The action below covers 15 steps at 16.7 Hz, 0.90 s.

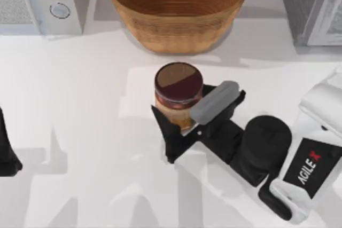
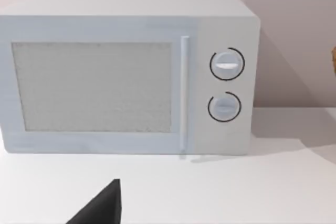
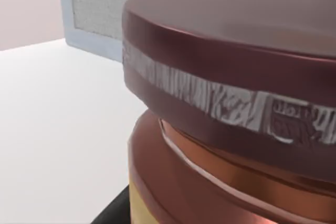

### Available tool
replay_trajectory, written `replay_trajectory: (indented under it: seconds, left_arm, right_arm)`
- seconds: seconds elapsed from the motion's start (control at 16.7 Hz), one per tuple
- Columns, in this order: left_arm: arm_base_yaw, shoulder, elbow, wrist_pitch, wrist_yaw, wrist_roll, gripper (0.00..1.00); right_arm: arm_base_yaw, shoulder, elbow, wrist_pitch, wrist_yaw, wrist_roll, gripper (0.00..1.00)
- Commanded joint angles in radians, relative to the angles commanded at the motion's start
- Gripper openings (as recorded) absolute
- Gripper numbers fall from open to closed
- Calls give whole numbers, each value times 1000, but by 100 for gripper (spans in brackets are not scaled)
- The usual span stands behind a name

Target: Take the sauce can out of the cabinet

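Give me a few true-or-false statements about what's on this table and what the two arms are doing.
1. The right gripper has its fingers on either side of the sauce can. True.
2. The can lies inside the basket. False: it is held upright above the table, in front of the basket.
3. The microwave door is open. False: it is closed.
4. The left gripper is at the table's left edge, far from the can. True.
5. The microwave has two round dials. True.
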<state>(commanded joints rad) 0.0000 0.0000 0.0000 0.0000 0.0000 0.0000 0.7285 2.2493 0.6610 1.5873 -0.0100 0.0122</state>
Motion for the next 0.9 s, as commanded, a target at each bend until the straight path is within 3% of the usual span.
replay_trajectory:
  seconds: [0.78,0.9]
  left_arm:
    - [0,0,0,0,0,0,100]
    - [0,0,0,0,0,0,100]
  right_arm:
    - [0,0,0,0,0,0,98]
    - [0,0,0,0,0,0,100]
